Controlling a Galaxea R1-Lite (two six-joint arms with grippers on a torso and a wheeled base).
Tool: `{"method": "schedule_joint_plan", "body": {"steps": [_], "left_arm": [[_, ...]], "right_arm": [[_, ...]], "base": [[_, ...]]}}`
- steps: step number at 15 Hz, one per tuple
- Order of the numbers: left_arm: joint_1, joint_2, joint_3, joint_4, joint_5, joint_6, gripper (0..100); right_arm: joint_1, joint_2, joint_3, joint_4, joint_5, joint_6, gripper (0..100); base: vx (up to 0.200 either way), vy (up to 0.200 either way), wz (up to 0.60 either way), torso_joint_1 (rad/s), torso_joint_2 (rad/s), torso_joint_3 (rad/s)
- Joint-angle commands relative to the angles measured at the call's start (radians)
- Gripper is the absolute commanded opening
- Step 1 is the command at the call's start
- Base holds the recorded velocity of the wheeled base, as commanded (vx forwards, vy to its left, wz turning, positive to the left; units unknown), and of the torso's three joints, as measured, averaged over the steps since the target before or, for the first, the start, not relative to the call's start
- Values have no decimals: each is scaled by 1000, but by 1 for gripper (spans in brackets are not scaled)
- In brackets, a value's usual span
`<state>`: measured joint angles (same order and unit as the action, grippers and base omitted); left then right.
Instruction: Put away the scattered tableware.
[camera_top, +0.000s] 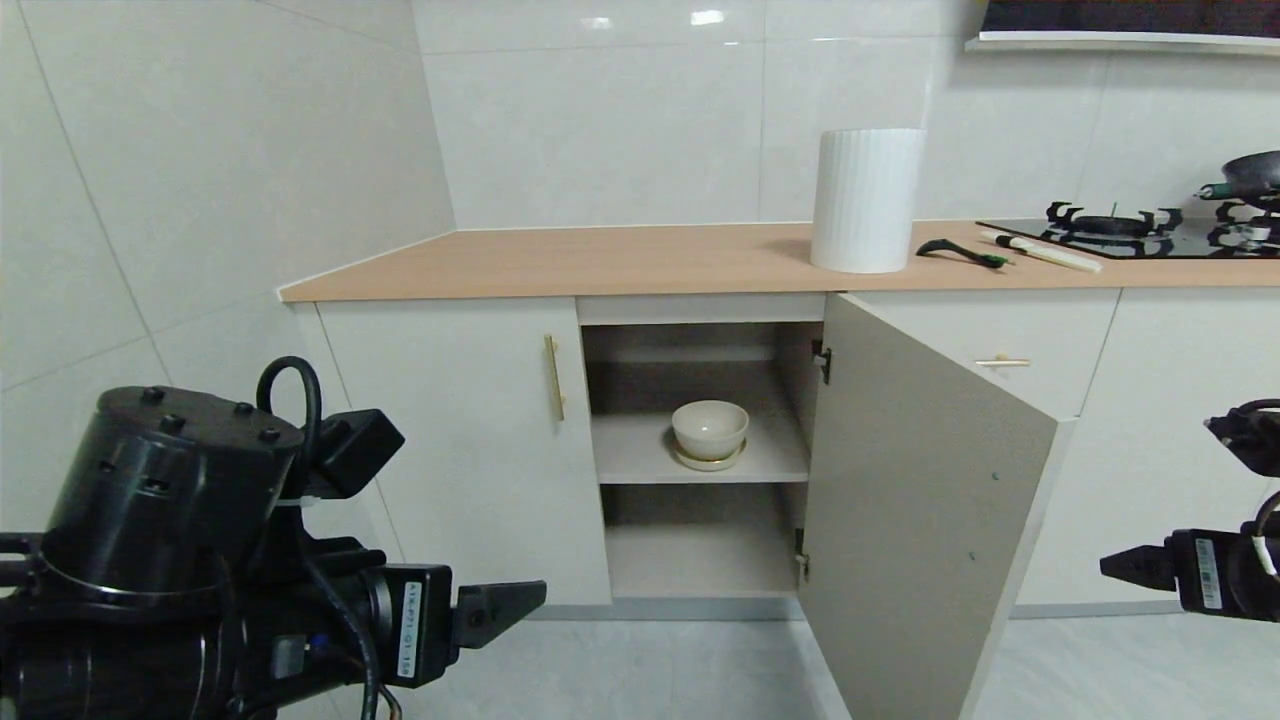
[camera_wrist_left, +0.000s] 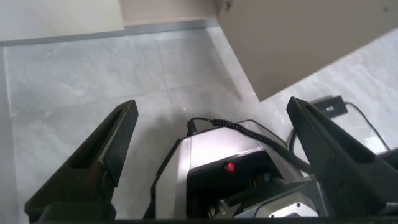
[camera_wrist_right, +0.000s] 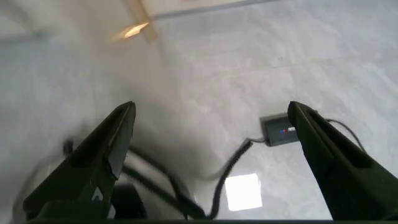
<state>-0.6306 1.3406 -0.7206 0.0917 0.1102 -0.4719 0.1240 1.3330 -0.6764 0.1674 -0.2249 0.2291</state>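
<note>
jaws both spread and empty, low over the grey tiled floor (camera_top: 700, 665). glazed cream ceramic bowl (camera_top: 710, 428) sits on its matching saucer (camera_top: 708, 462) on the white cabinet's middle shelf (camera_top: 640, 452). likely light, slick, chippable: you'd pinch the rim.

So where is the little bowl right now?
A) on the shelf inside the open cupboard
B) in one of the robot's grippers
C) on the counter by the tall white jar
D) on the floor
A: the bowl sits on a small plate on the shelf behind the open door.
</note>
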Motion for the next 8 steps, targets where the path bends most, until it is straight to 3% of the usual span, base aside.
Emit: {"method": "schedule_joint_plan", "body": {"steps": [1,5,8], "left_arm": [[0,0,0,0,0,-1,100],[0,-3,-2,0,0,-1,100],[0,-3,-2,-1,0,-2,100]], "right_arm": [[-55,69,-2,-55,4,4,100],[-104,229,0,-250,6,113,100],[-104,305,3,-310,6,131,100]], "base": [[0,0,0,0,0,0],[0,0,0,0,0,0],[0,0,0,0,0,0]]}}
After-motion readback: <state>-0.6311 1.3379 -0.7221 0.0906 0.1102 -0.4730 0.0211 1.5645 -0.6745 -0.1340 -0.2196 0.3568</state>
